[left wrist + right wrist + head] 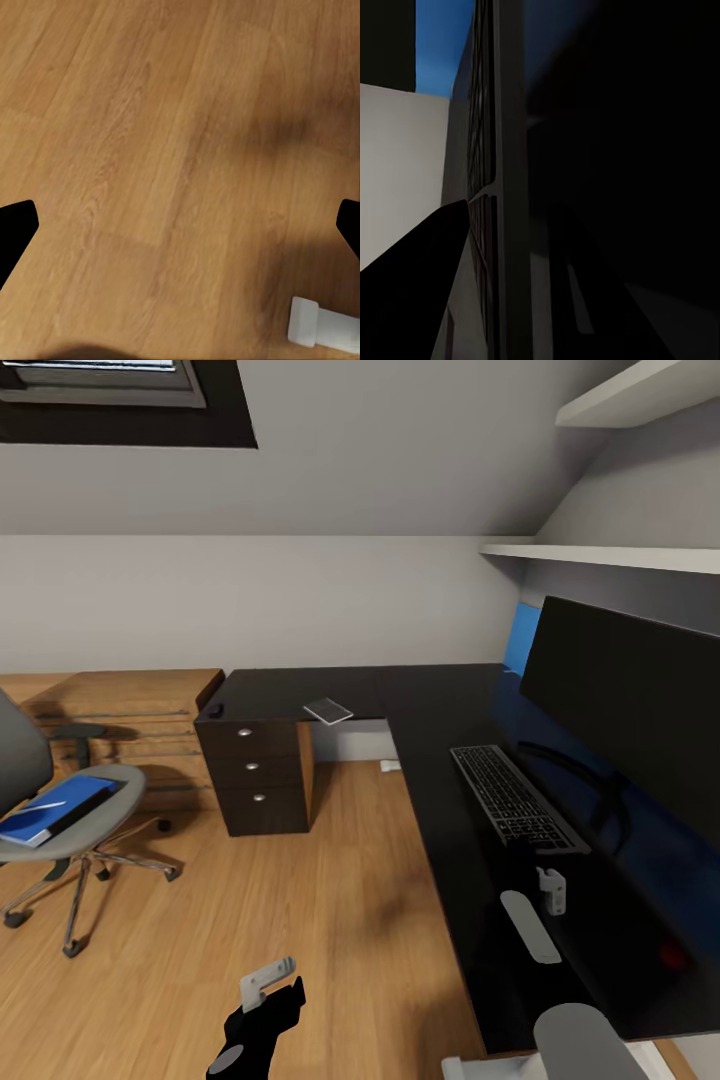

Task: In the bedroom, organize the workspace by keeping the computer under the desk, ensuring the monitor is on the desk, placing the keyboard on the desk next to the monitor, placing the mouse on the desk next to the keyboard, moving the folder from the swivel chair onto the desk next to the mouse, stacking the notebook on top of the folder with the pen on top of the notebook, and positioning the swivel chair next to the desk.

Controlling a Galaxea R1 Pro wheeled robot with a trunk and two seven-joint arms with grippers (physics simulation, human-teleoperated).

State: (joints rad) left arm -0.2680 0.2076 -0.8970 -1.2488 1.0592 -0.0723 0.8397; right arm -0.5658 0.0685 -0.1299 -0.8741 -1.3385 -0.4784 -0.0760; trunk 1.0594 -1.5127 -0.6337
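Closest to me, the left gripper hangs low at six o'clock over the bare floor; in its wrist view the two dark fingertips sit far apart with only planks between them, so it is spread and empty. A step further, at about four o'clock, the right gripper is stretched out over the desk, just short of the near end of the keyboard; whether it is spread or closed I cannot tell, since its wrist view is mostly dark beside the keyboard's edge. The keyboard already lies on the desk in front of the monitor, at two o'clock, so those two items look settled. Out at nine o'clock the chair stands well apart from the desk, the blue folder still on its seat. Further off, near twelve, the notebook rests on the desk's far wing, and a small dark lump at eleven o'clock may be the mouse. Folder, stacking, mouse and chair all seem left to do.
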